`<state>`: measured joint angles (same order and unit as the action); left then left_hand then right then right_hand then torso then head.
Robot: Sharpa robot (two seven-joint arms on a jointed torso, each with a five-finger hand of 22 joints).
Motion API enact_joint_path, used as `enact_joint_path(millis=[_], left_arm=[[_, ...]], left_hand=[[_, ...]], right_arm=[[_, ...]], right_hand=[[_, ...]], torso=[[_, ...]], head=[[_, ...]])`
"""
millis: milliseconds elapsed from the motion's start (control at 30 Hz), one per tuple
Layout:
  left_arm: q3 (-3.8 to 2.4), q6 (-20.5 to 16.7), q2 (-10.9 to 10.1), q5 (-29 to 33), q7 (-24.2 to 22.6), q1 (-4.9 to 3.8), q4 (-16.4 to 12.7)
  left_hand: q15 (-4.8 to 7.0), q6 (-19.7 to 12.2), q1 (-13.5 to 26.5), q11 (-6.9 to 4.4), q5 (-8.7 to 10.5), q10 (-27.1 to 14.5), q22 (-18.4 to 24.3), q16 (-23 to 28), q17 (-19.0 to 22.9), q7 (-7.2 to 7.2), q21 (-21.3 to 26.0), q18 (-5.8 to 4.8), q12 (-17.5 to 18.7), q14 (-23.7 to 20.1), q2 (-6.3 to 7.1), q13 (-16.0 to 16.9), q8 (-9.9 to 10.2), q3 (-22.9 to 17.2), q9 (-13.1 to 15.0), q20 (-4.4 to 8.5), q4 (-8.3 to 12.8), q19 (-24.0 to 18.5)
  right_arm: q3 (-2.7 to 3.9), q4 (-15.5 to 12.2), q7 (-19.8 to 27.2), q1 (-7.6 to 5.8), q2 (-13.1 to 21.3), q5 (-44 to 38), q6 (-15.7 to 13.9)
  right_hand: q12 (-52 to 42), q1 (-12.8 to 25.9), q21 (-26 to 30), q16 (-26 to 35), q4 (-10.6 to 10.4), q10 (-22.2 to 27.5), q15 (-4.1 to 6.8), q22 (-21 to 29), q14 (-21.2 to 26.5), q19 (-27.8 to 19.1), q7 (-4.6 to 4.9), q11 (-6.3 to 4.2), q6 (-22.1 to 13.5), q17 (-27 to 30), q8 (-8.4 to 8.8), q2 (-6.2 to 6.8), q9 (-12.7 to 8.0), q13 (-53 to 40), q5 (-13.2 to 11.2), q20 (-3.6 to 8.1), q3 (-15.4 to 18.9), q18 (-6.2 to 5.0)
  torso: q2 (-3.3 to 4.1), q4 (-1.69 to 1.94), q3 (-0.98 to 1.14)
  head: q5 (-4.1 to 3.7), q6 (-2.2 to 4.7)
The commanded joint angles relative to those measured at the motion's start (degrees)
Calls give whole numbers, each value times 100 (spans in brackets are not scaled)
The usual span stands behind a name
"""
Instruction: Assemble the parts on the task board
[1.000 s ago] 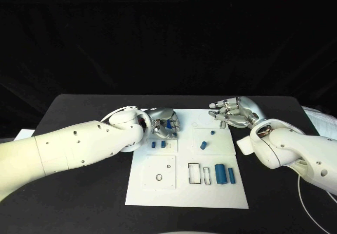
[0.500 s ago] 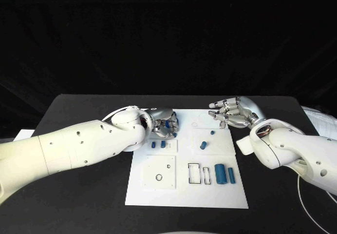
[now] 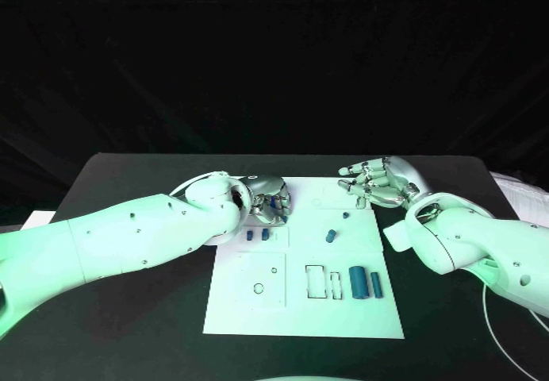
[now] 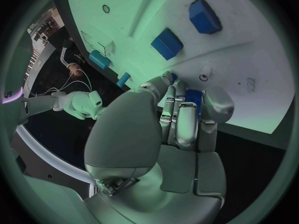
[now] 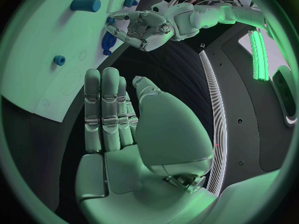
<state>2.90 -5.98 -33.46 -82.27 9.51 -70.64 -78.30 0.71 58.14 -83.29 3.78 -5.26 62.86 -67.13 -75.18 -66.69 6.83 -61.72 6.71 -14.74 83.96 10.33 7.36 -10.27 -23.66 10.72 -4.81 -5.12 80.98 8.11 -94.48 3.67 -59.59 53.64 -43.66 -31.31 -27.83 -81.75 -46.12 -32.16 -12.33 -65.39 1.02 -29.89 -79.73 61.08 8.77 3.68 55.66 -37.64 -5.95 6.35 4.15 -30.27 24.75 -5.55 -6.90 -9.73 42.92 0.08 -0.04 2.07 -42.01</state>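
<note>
Closing on a small blue part [image 4: 190,97] at the far left corner of the task board [image 3: 303,313], the left hand [image 3: 268,203] has its fingers [image 4: 181,119] curled in but not yet clamped on the piece; in the left wrist view only a sliver of blue shows between them. The right hand [image 3: 380,184] hovers over the board's far right corner, its fingers [image 5: 106,109] straight, side by side and holding nothing.

The board is a flat, white, matte plate on the black desk [image 3: 137,317], marked with outlined pockets. Two squat blue blocks [image 3: 259,234] sit just beside the left hand, a short peg [image 3: 332,235] and a tiny peg [image 3: 346,214] lie near the middle, and two longer cylinders [image 3: 366,283] lie side by side on the near right.

These pieces look like hard, smooth plastic: light, stiff and probably a little slippery against metal fingers. I judge the round ones likely to roll, so they are best pinched across the middle of their sides, and the blocks across opposite flat faces.
</note>
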Motion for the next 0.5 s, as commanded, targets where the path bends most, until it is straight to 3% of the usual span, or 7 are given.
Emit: enact_joint_path(millis=[33, 500], left_arm=[[10, 233, 19, -33, 60, 18, -5], [11, 306, 67, -23, 176, 29, 34]], left_hand=[[28, 52, 44, -3, 11, 26, -6, -6, 5, -2, -21, -69, 2, 153, -33, -1, 34, -25, -10, -4, -11, 53], [81, 234, 26, -67, 1, 210, -71, 4, 82, -41, -71, -76, 18, 146, -120, -43, 49, -109, -36, 37, 29, 59]], right_arm=[[2, -13, 60, 4, -6, -25, 65], [2, -16, 59, 5, -12, -25, 69]], right_hand=[[-5, -37, 19, 20, -4, 51, -45, 5, -8, 28, 13, 5, -35, -5, 15, -6, -7, 7, 31, -3, -44, -78], [-5, -37, 19, 20, -4, 51, -45, 5, -8, 28, 13, 5, -35, -5, 15, -6, -7, 7, 31, -3, -44, -78]], torso=[[-1, 1, 0], [0, 4, -4]], head=[[-2, -5], [-4, -9]])
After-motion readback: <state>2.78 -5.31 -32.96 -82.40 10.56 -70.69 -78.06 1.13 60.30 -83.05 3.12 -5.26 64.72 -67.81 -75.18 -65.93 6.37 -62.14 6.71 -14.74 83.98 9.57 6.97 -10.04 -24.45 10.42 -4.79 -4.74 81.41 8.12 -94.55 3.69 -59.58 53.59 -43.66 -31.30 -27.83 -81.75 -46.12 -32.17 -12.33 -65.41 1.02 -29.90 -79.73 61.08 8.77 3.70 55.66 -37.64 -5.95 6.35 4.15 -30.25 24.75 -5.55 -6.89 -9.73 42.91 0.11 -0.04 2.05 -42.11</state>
